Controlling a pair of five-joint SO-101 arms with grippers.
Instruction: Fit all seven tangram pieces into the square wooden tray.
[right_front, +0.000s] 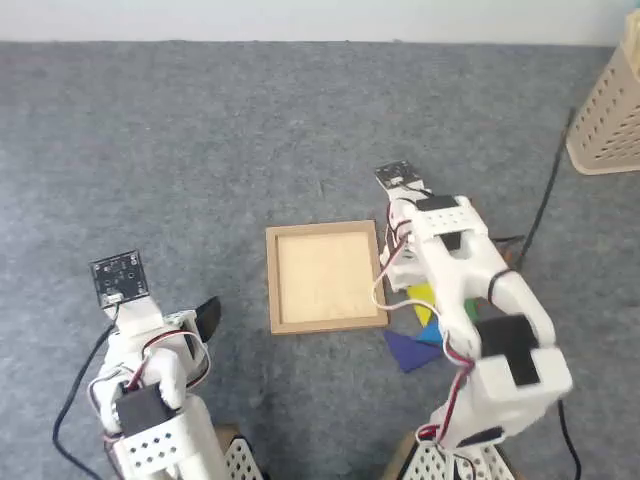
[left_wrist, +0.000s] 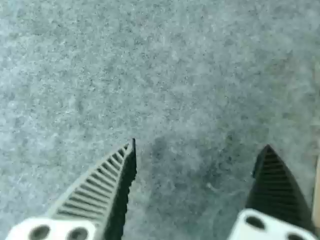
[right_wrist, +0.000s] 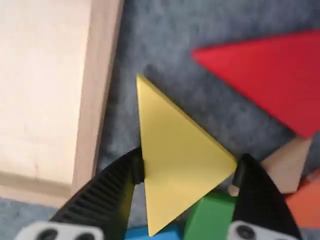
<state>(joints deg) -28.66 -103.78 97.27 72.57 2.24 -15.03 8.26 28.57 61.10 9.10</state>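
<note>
Outside the wooden tray (right_front: 328, 323), right fingers (right_wrist: 107, 192) pinch a yellow triangle (right_wrist: 172, 160).

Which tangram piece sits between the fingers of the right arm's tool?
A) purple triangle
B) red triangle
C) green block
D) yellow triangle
D: the right wrist view shows the flat yellow triangle held between the black fingers of the right tool.

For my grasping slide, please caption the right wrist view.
The right gripper pinches the yellow triangle between its fingers beside the wooden tray, a red piece and a green piece close by.
</note>
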